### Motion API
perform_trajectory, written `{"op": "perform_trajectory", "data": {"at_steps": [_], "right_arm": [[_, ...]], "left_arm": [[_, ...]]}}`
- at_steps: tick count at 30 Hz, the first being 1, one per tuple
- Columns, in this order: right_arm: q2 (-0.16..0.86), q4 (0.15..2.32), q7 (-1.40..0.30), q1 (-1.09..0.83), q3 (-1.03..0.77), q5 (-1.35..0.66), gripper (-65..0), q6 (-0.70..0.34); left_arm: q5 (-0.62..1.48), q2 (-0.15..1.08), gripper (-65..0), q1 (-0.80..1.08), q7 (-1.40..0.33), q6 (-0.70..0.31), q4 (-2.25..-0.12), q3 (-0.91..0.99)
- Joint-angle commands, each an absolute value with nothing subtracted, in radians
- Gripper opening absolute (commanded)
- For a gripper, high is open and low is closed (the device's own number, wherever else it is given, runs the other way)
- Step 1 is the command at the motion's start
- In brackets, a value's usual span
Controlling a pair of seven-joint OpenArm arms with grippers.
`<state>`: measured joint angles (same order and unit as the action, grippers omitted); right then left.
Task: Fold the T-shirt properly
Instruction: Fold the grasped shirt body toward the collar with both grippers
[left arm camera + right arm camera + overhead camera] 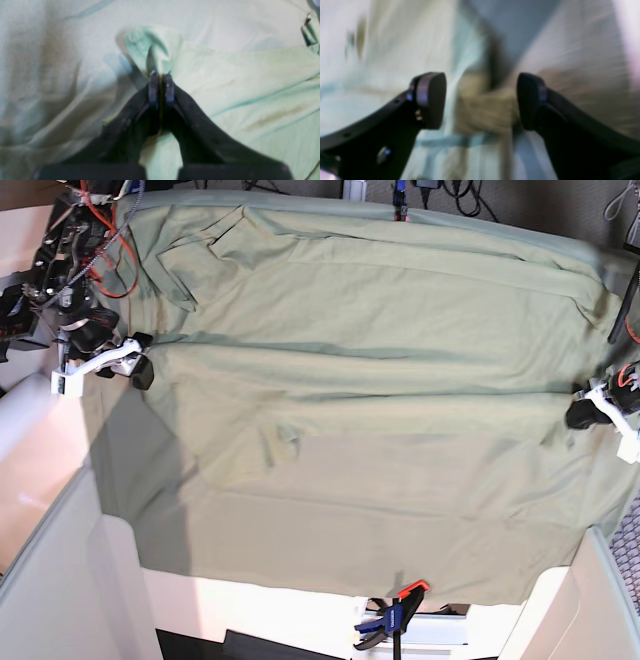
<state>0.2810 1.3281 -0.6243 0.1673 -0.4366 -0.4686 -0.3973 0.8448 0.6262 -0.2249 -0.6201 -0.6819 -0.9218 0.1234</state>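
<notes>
The pale yellowish-green T-shirt lies spread across the table, one sleeve at the back left. In the left wrist view my left gripper is shut on a bunched fold of the T-shirt. In the base view the left gripper is at the shirt's right edge. My right gripper is open, its pads wide apart over blurred fabric. In the base view it is at the cloth's left edge, below the sleeve. I cannot tell whether it touches the fabric.
A greyer-green tablecloth covers the table under the shirt and also shows in the left wrist view. A blue and orange clamp grips the front edge. Red cables hang at the back left. White walls stand at both front corners.
</notes>
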Motion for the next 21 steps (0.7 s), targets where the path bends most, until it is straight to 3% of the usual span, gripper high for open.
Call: {"op": "perform_trajectory", "data": {"at_steps": [1, 11, 21], "right_arm": [[0.297, 1.351, -0.590, 0.208, -0.455, -0.496, -20.7, -0.400], [0.276, 1.227, -0.483, 0.448, -0.395, -0.376, -20.7, -0.399], [0.164, 0.619, -0.199, 0.660, -0.268, -0.103, -20.7, -0.302]], "left_arm": [[0.862, 0.651, -65.0, -0.246, -0.600, -0.698, -0.938, 0.130], [0.863, 0.651, -65.0, -0.246, -0.604, -0.698, -0.938, 0.130], [0.856, 0.651, -65.0, -0.246, -0.618, -0.698, -0.938, 0.130]]}}
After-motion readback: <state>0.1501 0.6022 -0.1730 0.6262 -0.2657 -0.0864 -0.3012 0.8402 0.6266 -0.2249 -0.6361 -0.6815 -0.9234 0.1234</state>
